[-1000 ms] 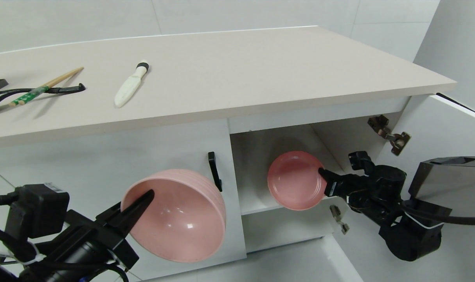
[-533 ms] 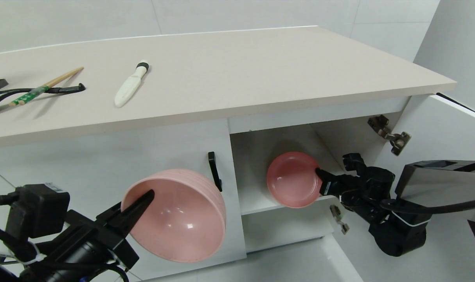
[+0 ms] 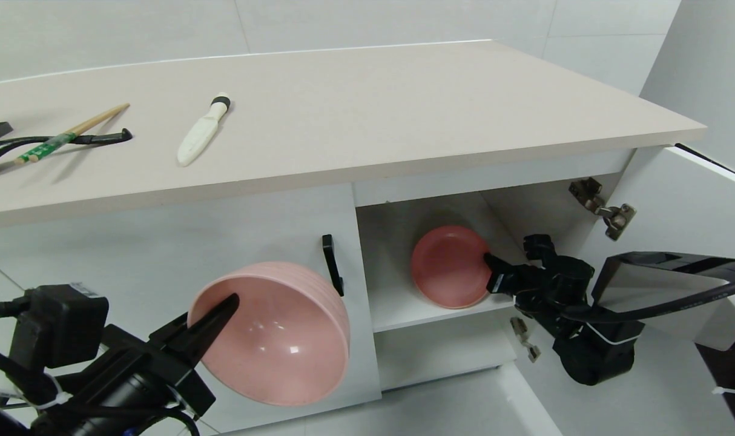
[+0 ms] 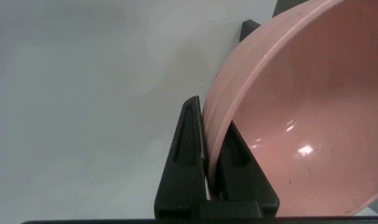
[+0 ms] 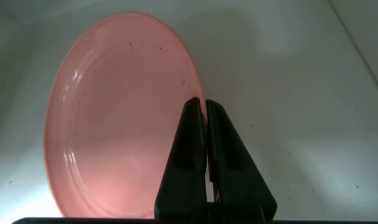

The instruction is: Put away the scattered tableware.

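My right gripper (image 3: 487, 261) and its pink plate (image 3: 449, 266) occupy the open compartment (image 3: 404, 218). Bare shelf (image 3: 392, 309) lies free to the plate's left. The closed door (image 3: 131, 254) and black handle (image 3: 330, 260) stand just beyond my left gripper (image 3: 229, 300) and pink bowl (image 3: 283, 339).

Chopsticks (image 3: 71, 134) are being seen at the far L of the countertop (image 3: 404, 109), crossing a cable (image 3: 104, 139); a knife (image 3: 203, 131) is being seen just R of them, apart. Below, the bowl (image 3: 283, 339) is being held on edge before the closed L door, beside its handle (image 3: 331, 263), w/ the rim pinched by the L gripper (image 3: 222, 303). In the open R compartment the plate (image 3: 446, 266) is being held tilted over the shelf (image 3: 404, 309), w/ the rim pinched by the R gripper (image 3: 491, 272); the open door (image 3: 676, 200) is being swung out to the R.
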